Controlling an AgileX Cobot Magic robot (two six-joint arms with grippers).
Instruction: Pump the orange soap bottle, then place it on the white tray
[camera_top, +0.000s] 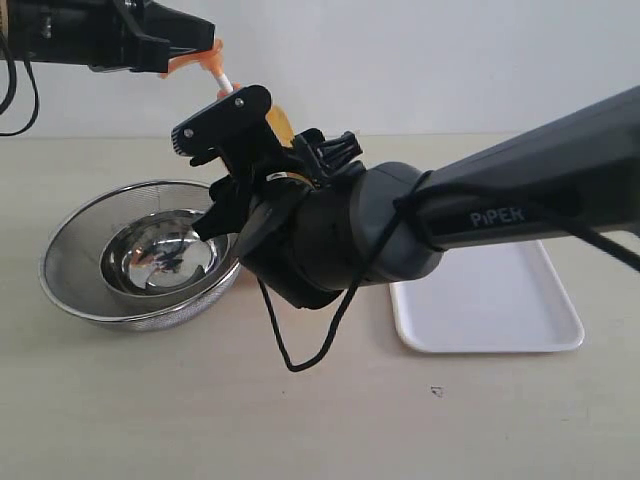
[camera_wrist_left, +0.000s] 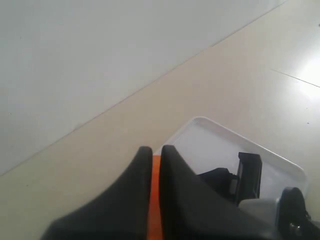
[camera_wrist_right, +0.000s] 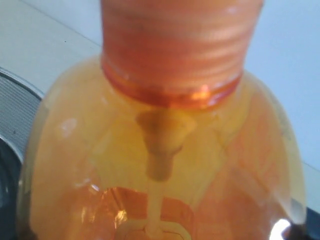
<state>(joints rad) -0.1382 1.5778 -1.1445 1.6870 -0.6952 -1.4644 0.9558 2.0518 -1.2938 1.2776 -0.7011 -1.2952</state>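
Note:
The orange soap bottle (camera_top: 279, 124) is held tilted in the air above the table, mostly hidden behind my right gripper (camera_top: 215, 170), which is shut on its body. In the right wrist view the bottle (camera_wrist_right: 165, 150) fills the frame, showing its ribbed orange collar and inner tube; the fingers do not show there. The white stem (camera_top: 224, 82) leads up to the orange pump head (camera_top: 207, 55). My left gripper (camera_top: 195, 48) is shut on that pump head, a sliver of orange showing between its fingers (camera_wrist_left: 142, 165). The white tray (camera_top: 500, 300) lies flat on the table to the right.
A round steel mesh strainer bowl (camera_top: 80, 230) sits on the table at the left, below the bottle's pump end; its rim (camera_wrist_right: 15, 110) shows beside the bottle. The right arm's black cable (camera_top: 285, 350) hangs down to the table. The tray (camera_wrist_left: 210, 140) lies below the right arm.

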